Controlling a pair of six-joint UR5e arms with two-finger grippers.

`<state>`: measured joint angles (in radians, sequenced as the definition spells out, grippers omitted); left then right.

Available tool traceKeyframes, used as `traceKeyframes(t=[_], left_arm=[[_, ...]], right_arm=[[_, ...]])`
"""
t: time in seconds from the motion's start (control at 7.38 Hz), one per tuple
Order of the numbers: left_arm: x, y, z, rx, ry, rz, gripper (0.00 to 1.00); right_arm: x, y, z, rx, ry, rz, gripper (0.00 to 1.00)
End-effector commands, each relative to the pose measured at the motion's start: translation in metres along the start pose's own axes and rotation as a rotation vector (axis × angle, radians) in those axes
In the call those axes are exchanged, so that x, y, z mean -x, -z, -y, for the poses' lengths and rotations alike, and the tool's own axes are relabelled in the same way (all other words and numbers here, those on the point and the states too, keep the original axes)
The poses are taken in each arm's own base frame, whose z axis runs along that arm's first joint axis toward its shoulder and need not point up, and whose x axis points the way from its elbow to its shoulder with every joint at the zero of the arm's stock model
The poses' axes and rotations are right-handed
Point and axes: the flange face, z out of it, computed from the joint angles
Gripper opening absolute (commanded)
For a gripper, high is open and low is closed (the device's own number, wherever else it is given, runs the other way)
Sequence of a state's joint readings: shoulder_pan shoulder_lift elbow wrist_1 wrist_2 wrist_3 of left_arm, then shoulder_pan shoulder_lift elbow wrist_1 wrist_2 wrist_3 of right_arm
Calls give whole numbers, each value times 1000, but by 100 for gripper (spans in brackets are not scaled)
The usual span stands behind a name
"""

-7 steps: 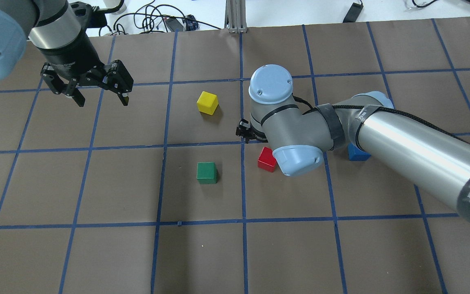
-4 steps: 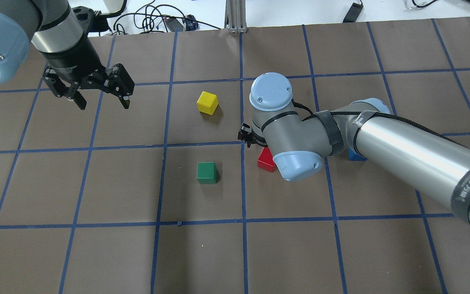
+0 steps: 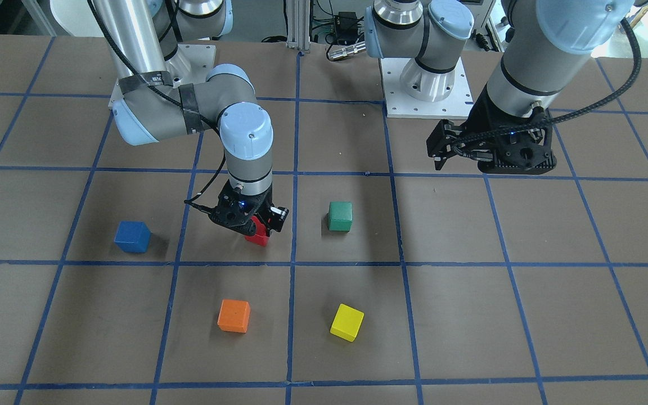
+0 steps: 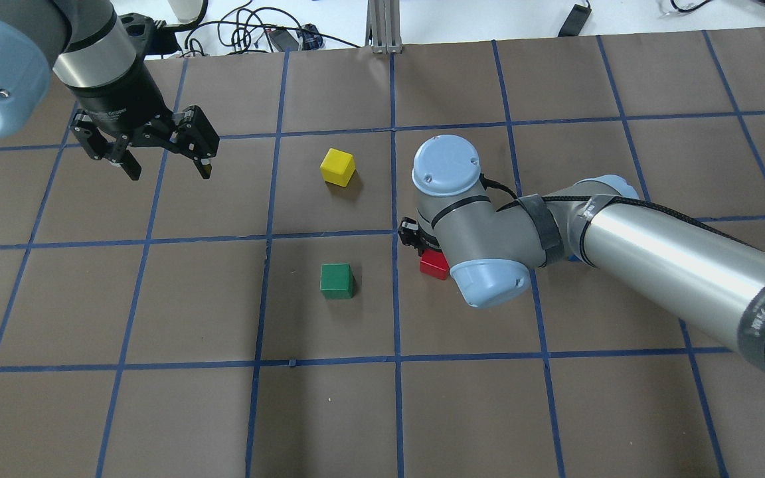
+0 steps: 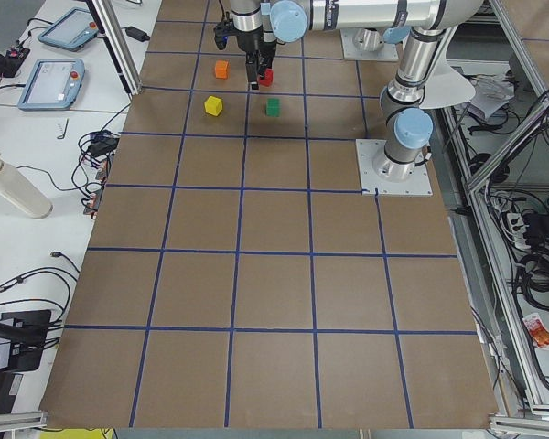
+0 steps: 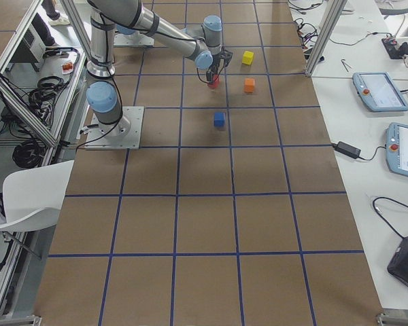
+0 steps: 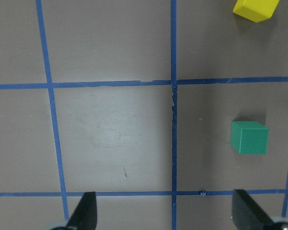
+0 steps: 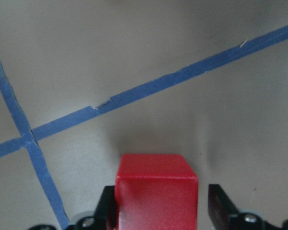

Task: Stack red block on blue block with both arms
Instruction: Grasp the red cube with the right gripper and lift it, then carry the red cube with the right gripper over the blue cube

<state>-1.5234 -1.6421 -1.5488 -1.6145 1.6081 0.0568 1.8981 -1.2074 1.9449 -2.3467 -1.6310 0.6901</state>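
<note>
Your right tool (image 8: 162,208) straddles the red block (image 8: 156,184) on the counter (image 3: 470,315), jaws not yet closed; the left tool (image 4: 168,169) hangs wide, empty. Expect the block to be light, rigid and matte: clamp two opposite faces squarely. The blue block (image 3: 132,236) sits at 9 o'clock of it in the front-facing view, well apart.

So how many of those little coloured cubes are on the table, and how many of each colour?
red cube: 1
blue cube: 1
green cube: 1
orange cube: 1
yellow cube: 1
Total: 5 cubes
</note>
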Motion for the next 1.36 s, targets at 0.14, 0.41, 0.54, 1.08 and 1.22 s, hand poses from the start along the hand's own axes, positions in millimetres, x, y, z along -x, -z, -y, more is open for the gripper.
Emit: traceKeyframes(t=[0.14, 0.41, 0.54, 1.08, 1.22], left_arm=[[0, -3, 2, 4, -1, -1, 100], [0, -1, 2, 1, -1, 2, 100], [4, 2, 0, -3, 2, 5, 100], [5, -3, 3, 6, 5, 3, 100], [5, -3, 3, 6, 5, 1, 100]], right_arm=[[-29, 23, 31, -42, 83, -12, 7], [-96, 59, 69, -11, 129, -28, 7], [-132, 69, 90, -6, 115, -36, 7], [-237, 67, 148, 7, 156, -44, 7], [-237, 58, 139, 29, 156, -42, 7]])
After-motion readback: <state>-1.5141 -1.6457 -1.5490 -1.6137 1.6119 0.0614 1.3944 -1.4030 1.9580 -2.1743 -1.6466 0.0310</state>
